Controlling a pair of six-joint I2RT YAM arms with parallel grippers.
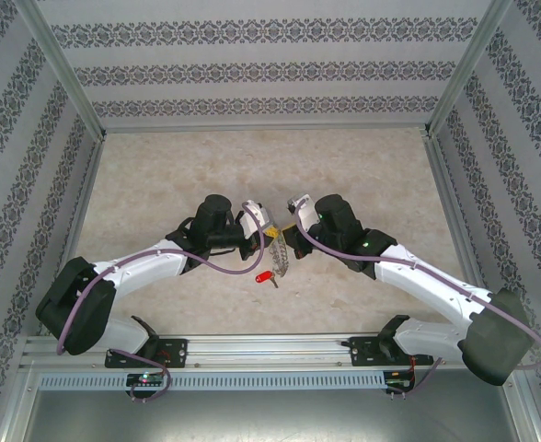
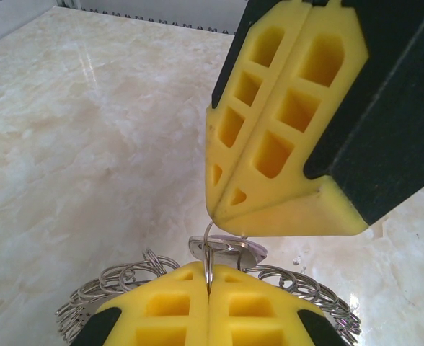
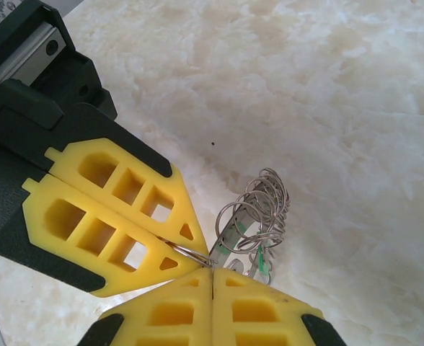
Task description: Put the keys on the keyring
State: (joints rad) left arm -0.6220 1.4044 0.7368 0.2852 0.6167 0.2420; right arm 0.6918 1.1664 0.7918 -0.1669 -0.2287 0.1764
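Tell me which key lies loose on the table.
The red-tagged key, alone on the table near the keyring.

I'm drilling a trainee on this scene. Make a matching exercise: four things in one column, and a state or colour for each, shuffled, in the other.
1 red-tagged key
2 keyring
3 left gripper
4 table

A pale, marbled
B lying loose on the table
C silvery, a rim loop also pinched by the right gripper
D yellow fingers shut on a wire loop

Pairs: 1-B, 2-C, 3-D, 4-A
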